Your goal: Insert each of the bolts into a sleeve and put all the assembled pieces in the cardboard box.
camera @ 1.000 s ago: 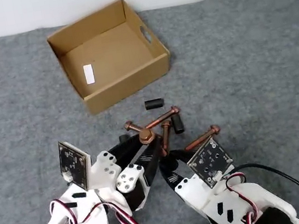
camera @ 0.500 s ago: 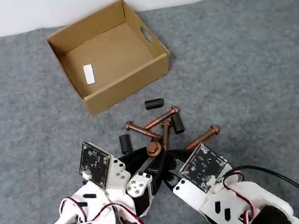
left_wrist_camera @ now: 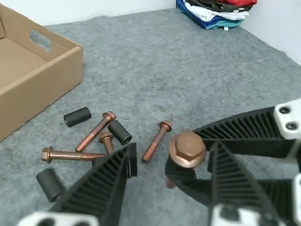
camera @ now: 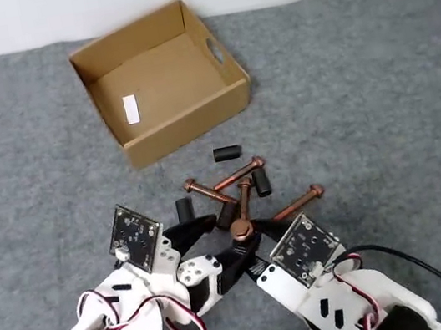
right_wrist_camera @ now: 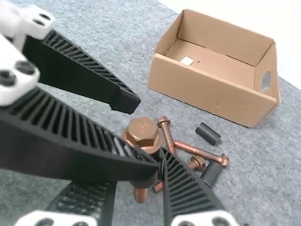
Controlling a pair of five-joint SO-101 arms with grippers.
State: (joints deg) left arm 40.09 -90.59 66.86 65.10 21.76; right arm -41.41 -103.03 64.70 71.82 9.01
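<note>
A copper bolt (camera: 241, 230) stands head up between the two arms, away from the pile. My right gripper (camera: 249, 241) is shut on a black sleeve around its shank (right_wrist_camera: 138, 193). My left gripper (camera: 230, 234) is open around the same spot, one finger (left_wrist_camera: 103, 188) well clear of the bolt head (left_wrist_camera: 186, 148). Several more bolts (camera: 239, 172) and black sleeves (camera: 227, 153) lie loose on the carpet just beyond. The cardboard box (camera: 189, 128) sits farther back with only a white label inside.
Grey carpet covers the table. A lone bolt (camera: 298, 201) lies right of the pile. A white wall runs along the far edge behind the box. Folded clothes (left_wrist_camera: 211, 9) lie far off on the floor.
The bolt came out of the pile in my left gripper and moved toward the right gripper. My left fingers have since spread apart, and the right fingers are closed on the black sleeve around the bolt.
</note>
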